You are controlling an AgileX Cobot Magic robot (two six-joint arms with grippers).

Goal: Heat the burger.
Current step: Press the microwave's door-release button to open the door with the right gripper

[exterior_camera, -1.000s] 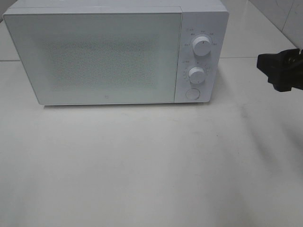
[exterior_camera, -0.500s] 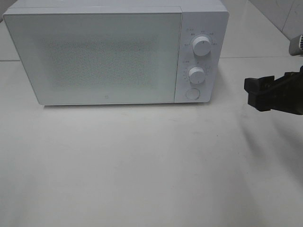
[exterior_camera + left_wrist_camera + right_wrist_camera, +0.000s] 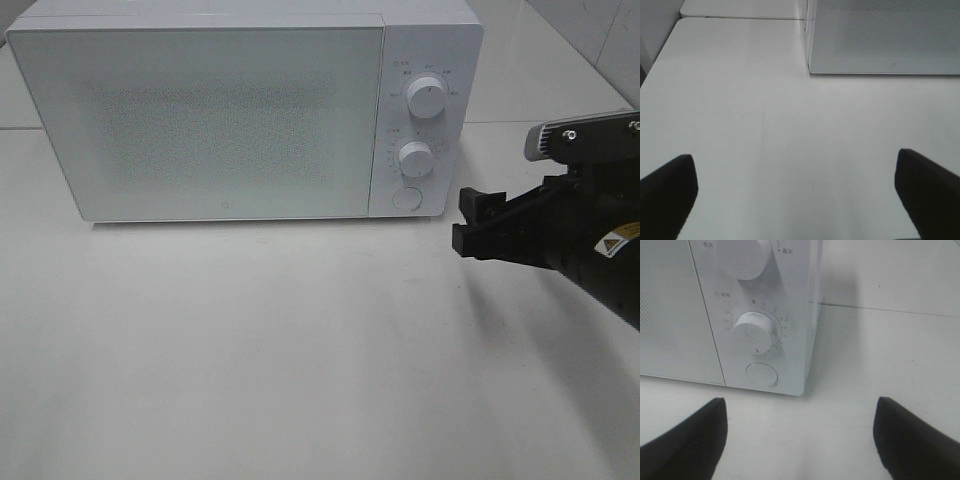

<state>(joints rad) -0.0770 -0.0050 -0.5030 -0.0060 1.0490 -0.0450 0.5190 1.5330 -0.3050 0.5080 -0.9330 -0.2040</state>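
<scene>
Microwave [image 3: 230, 120] stands shut; right pincer [image 3: 463, 222] gapes empty beside it

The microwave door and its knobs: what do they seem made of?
The door looks like glossy white glass or plastic: smooth, with a dotted mesh showing behind it. The knobs seem white plastic, evenly coloured and softly shiny.
</scene>
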